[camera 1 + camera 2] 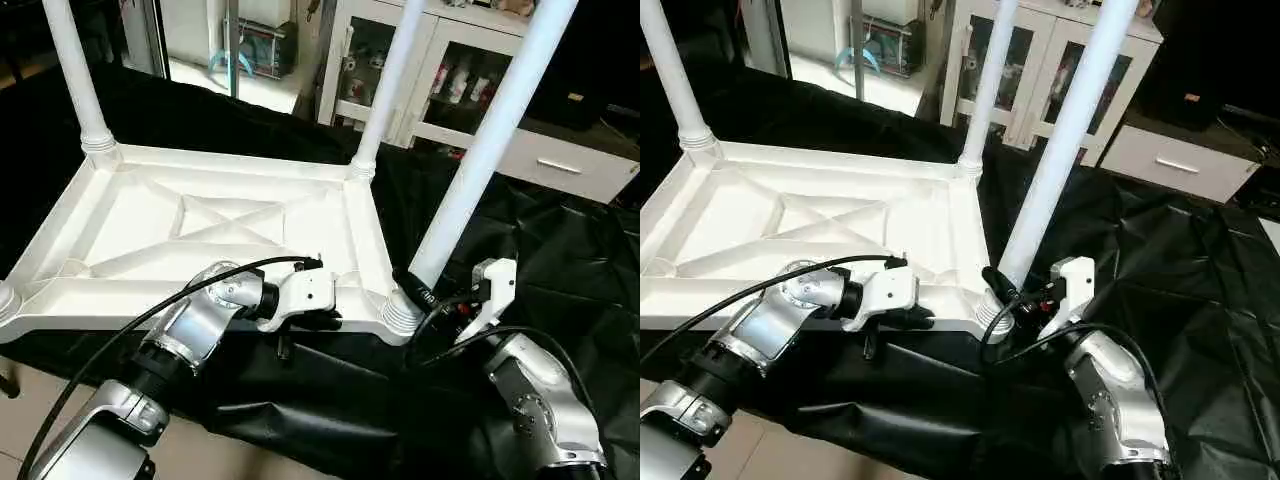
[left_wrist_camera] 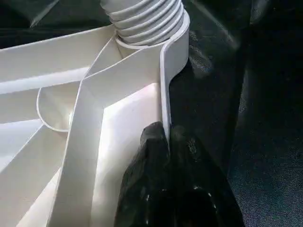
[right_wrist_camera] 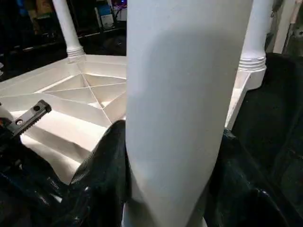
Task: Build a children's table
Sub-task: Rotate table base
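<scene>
White glass-door cabinet behind; black sheet over counter. Left tool pinching tabletop rim; right tool clamping leg.

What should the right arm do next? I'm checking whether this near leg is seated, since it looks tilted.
Probably keep the grip and pull the leg up out of its corner socket. The right gripper is shut on it just above the ribbed end, which still shows above the socket, and it leans. The left gripper clamps the tabletop rim, bracing it.
</scene>
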